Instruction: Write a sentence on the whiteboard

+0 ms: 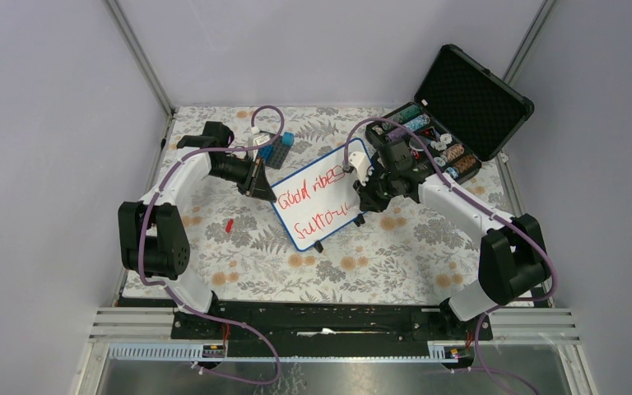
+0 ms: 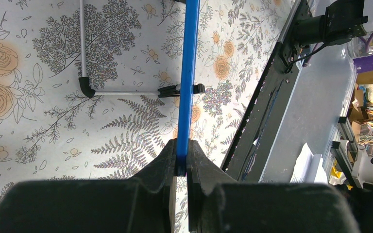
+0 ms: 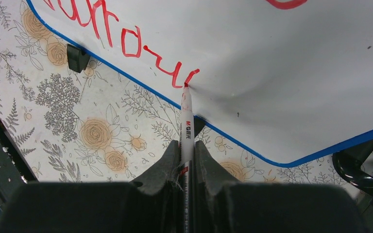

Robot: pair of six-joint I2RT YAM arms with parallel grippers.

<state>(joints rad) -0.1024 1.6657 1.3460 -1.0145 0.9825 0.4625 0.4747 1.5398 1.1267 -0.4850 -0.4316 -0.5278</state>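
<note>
My left gripper (image 2: 181,162) pinches the whiteboard (image 2: 189,58) rim; right gripper (image 3: 187,150) clamps the marker (image 3: 187,114), tip touching the sentence (image 1: 295,197) (second line's end).

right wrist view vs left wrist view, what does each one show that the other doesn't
Only the right wrist view: the whiteboard's written face, the red sentence, and the marker pinched in the right gripper, its tip touching the last stroke.
Only the left wrist view: the left gripper clamped on the board's blue edge, seen edge-on, plus a dark rail along the table's edge.
Both: the blue-rimmed board, a black foot and the floral tablecloth.
</note>
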